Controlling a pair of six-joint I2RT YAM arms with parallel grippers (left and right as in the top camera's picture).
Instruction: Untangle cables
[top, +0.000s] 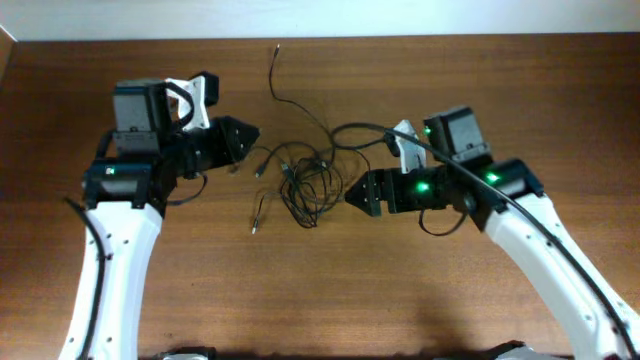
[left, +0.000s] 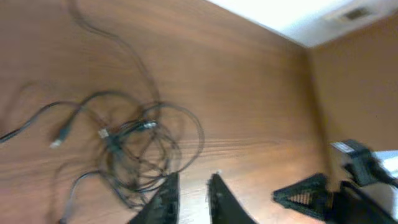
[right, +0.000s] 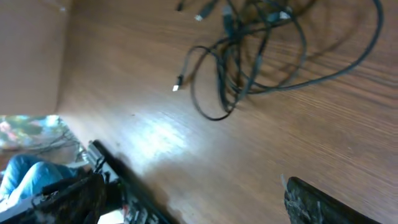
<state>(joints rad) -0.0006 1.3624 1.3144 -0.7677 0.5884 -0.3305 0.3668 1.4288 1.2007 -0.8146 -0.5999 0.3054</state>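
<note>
The cables (top: 305, 180) are thin black wires tangled in loose loops at the table's middle, with one strand running to the back (top: 275, 50) and a plug end lying at the front left (top: 253, 228). My left gripper (top: 255, 133) hovers just left of the tangle. In the left wrist view its fingers (left: 194, 186) are slightly parted and empty, with the loops (left: 140, 146) just ahead of the left finger. My right gripper (top: 348, 195) points at the tangle from the right. In the right wrist view it (right: 193, 183) is spread wide and empty, with the cables (right: 249, 56) ahead.
The brown wooden table (top: 330, 290) reaches the white wall at the back. A thicker black arm cord (top: 375, 128) arcs from the right arm towards the tangle. The right gripper also shows in the left wrist view (left: 305, 196).
</note>
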